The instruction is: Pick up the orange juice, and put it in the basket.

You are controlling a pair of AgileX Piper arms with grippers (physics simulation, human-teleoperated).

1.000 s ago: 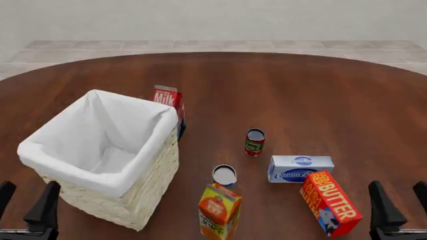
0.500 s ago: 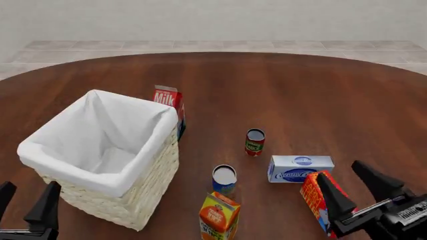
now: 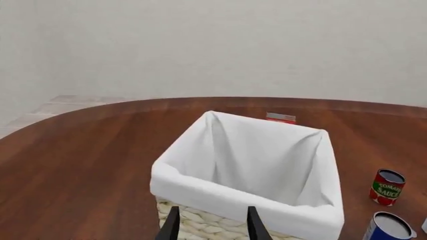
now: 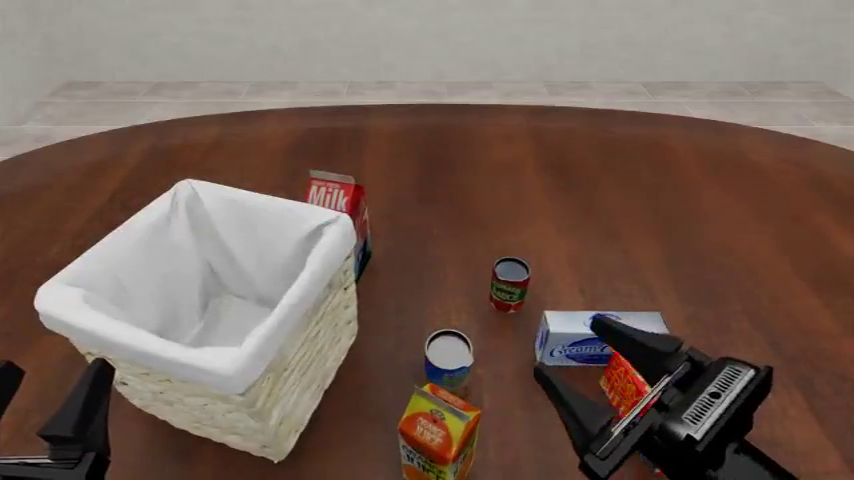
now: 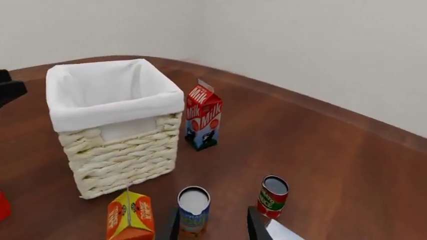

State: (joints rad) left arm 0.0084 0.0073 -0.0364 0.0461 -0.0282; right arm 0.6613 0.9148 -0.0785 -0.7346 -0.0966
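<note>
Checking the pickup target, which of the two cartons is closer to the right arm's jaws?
The small orange and yellow-green gable-top juice carton, standing at the near table edge. The red milk carton stands much farther back, behind the cream wicker basket.

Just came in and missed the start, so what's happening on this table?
The right gripper is out over the groceries, open and holding nothing, near the butter box and the cream cheese box. The orange juice stands untouched at the near edge, beside the basket, which looks empty. The left gripper sits open at the near left corner. A milk carton and two cans stand farther out.
</note>
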